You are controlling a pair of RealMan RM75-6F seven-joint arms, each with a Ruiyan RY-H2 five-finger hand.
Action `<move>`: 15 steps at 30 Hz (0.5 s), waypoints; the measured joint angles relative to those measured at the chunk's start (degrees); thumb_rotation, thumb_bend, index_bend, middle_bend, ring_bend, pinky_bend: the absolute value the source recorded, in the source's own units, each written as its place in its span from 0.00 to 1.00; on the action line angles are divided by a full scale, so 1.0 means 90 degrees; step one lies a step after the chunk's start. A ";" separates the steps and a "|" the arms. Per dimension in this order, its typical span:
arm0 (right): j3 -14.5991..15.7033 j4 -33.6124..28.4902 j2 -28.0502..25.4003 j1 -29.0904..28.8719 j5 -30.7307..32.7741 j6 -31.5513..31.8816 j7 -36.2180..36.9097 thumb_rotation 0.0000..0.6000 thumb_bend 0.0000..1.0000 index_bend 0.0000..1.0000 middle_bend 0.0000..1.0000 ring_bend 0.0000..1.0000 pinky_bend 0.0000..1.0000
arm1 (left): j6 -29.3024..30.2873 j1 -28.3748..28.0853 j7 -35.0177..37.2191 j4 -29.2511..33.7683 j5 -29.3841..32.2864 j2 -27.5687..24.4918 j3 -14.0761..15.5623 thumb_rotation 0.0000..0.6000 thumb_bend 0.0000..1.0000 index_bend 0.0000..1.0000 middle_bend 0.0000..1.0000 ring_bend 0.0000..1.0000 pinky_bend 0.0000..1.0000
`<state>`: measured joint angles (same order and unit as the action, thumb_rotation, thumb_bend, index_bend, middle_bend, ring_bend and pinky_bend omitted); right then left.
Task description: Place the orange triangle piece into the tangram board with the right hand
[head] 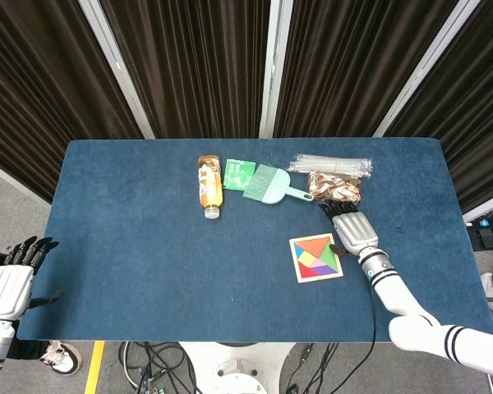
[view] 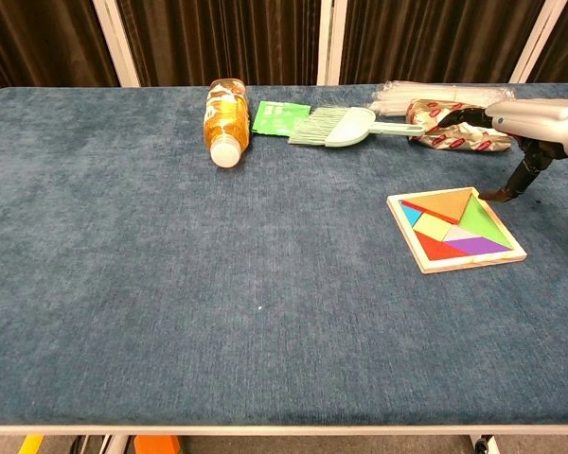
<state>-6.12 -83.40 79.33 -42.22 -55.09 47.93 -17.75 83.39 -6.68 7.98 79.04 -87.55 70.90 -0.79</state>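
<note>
Orange triangle piece [view: 448, 204], square tangram board [view: 426, 256]

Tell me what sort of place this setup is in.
Probably a lab or robot test booth, not a home: a table covered in blue cloth, dark curtains on metal frames behind it, loose cables on the floor beneath, and unrelated props such as a tangram board and a bottle.

light: bright, even | shadows: faint | focus: sharp | glare: none

Dark pleated curtains [head: 197, 57] behind, perhaps grey floor [head: 8, 197] below.
</note>
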 measured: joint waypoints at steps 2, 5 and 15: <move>-0.0003 0.0051 0.0051 -0.0028 0.0041 -0.0046 -0.0034 1.00 0.18 0.00 0.00 0.00 0.00 | -0.0005 -0.0004 0.0004 -0.0005 -0.0001 -0.0001 0.0001 1.00 0.00 0.17 0.13 0.05 0.14; -0.0003 0.0095 0.0114 -0.0063 0.0075 -0.0096 -0.0074 1.00 0.18 0.00 0.00 0.00 0.00 | 0.0015 -0.0001 0.0018 -0.0008 -0.0004 0.0000 -0.0005 1.00 0.00 0.17 0.13 0.05 0.14; -0.0028 0.0174 0.0310 -0.0185 0.0148 -0.0180 -0.0199 1.00 0.18 0.00 0.00 0.00 0.00 | -0.0013 0.0010 0.0089 -0.0065 0.0018 0.0013 0.0006 1.00 0.00 0.17 0.13 0.05 0.14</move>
<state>-6.37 -81.83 82.11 -43.89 -53.76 46.32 -19.54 83.27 -6.59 8.78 78.46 -87.38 71.02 -0.73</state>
